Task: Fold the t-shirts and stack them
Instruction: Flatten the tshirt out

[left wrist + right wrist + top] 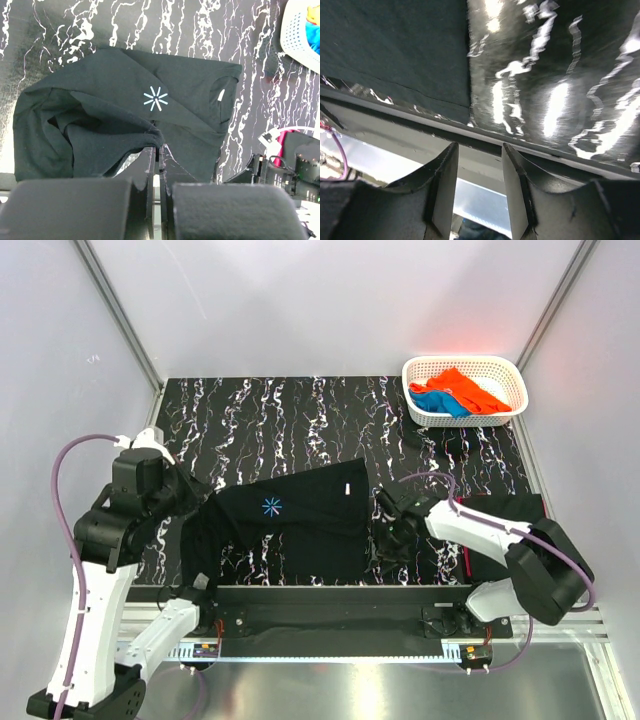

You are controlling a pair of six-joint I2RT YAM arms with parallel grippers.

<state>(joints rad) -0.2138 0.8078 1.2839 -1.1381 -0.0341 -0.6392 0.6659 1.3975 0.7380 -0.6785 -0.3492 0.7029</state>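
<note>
While pinching a gathered ridge of the black t-shirt [120, 85] between the tightly closed fingers of the left gripper [158, 149], holds that ridge raised off the marbled table [260, 410], judging by the creases running up into the fingertips. Looks like a grip taken to carry the left side across for a fold. Beyond those fingertips: chest panel lying flat and face up, blue starburst mark [155, 98] just past the pinch, collar farther off to the right. To the left of the pinch: sleeve and side rumpled into loose folds, not yet squared.

At the right gripper [479, 150]: fingers moderately apart with nothing between them, hanging low over the near table edge. Ahead and to the left of those fingertips: the shirt's straight edge, near but not touched. Seems placed there to take that side for the matching half of the fold.

Far beyond both grippers, at the back right corner: white lattice basket [470, 418] holding an orange t-shirt [455, 380] and a blue t-shirt [445, 403], both unfolded. Beside the right arm, behind its fingers: dark folded cloth with a magenta edge [520, 508], likely the stack to receive this shirt. About midway through the task, going by that.
</note>
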